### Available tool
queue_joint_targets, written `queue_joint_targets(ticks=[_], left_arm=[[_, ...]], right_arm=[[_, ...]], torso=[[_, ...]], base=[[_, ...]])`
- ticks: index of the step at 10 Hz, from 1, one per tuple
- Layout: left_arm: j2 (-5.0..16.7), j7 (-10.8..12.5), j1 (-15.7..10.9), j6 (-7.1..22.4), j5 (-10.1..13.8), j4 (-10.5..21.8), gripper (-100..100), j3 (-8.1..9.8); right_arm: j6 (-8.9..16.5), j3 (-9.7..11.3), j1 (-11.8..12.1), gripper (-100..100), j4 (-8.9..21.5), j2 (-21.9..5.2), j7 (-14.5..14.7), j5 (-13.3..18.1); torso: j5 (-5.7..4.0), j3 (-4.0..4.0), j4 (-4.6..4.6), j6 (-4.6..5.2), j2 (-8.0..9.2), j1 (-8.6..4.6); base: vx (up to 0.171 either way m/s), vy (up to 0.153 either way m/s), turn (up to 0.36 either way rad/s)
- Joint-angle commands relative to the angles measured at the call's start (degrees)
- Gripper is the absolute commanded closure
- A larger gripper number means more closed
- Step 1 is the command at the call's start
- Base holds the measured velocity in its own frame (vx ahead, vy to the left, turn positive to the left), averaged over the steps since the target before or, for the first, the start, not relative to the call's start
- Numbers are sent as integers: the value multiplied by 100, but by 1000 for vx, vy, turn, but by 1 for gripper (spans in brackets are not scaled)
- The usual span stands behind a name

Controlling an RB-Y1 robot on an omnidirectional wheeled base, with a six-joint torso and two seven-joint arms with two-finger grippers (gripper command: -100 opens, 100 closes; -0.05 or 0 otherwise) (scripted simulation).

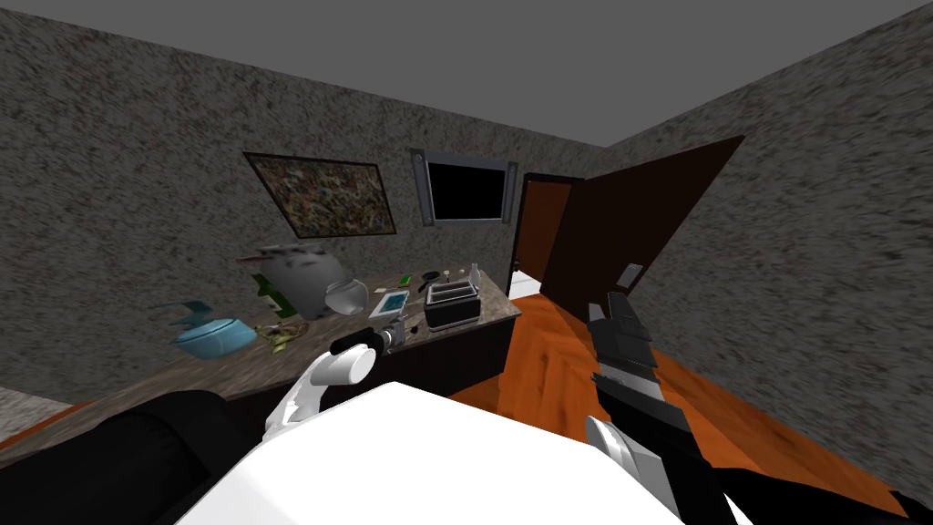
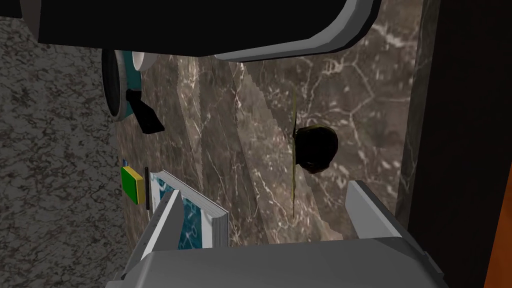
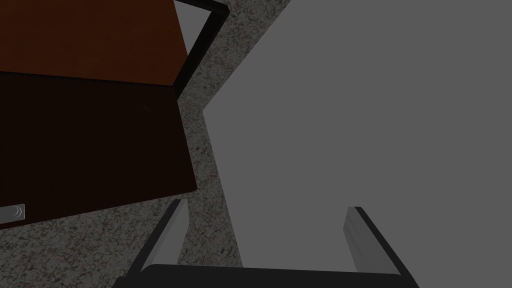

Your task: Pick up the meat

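Meat: I take it to be the dark rounded lump point(image 2: 315, 148) on the brown marbled counter point(image 1: 492, 314), near the counter's front edge. This is a judgement, as it renders almost black with no texture. A thin yellowish sliver stands just beside it.

Scene, large to small:
- The counter runs along the speckled wall, with the open dark door point(image 1: 638, 228) beyond its far end.
- A black toaster point(image 1: 453, 305) with a light rim sits toward the door end.
- A blue-covered book point(image 2: 195, 220) lies close under the left gripper's fingers.
- A round grey and teal utensil with a black handle point(image 2: 125, 85), perhaps a pan, sits by the wall.
- A small green and yellow sponge point(image 2: 132, 184) lies just beyond the book, toward the wall.

Left gripper point(image 2: 270, 220): over the counter, fingers spread wide, nothing between them. The lump lies ahead of it, nearer the finger on the counter-edge side, and apart from both.

Right gripper point(image 3: 265, 235): raised over the orange floor, well apart from the counter. Its fingers are also spread and empty.

Step in hand: approach with the left arm, grasp not yet made.

Next move, as I judge it: shift the left hand toward the counter edge to centre the lump between the fingers. Advance and lower it, keeping clear of the book and the sliver, then close.
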Motion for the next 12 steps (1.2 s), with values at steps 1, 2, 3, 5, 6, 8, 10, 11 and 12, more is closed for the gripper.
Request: queue_joint_targets(ticks=[1,2,3,5,6,8,10,11,12], left_arm=[[40,-21,-45,249,81,41,-100,32],[81,-39,-67,410,152,72,-100,62],[121,-54,-84,549,213,101,-100,87],[189,-73,-102,754,299,149,-100,121],[222,-80,-98,848,335,185,-100,130],[193,-71,-88,806,304,147,0,117],[165,-117,-194,611,230,427,-100,59],[157,-130,-225,556,209,507,-100,42],[157,-117,-206,604,214,445,-100,48]], right_arm=[[0,0,0,0,0,0,0,0],[0,0,0,0,0,0,0,0],[0,0,0,0,0,0,0,0],[0,0,0,0,0,0,0,0],[0,0,0,0,0,0,0,0],[0,0,0,0,0,0,0,0],[0,0,-1,0,0,0,0,0],[0,0,-1,0,0,0,0,0],[0,0,-1,0,0,0,0,0]], torso=[[0,0,0,0,0,0],[0,2,1,0,3,2],[0,1,0,-1,0,1],[0,0,0,0,0,-1],[0,1,0,0,1,0],[1,7,3,0,13,4],[2,10,4,1,18,7],[2,9,4,0,16,7],[2,8,3,0,15,7]], base=[[46,-9,19],[61,-10,35],[57,-12,23],[57,-17,17],[46,-5,16],[10,-1,2],[17,3,-28],[22,2,-20],[10,1,-3]])
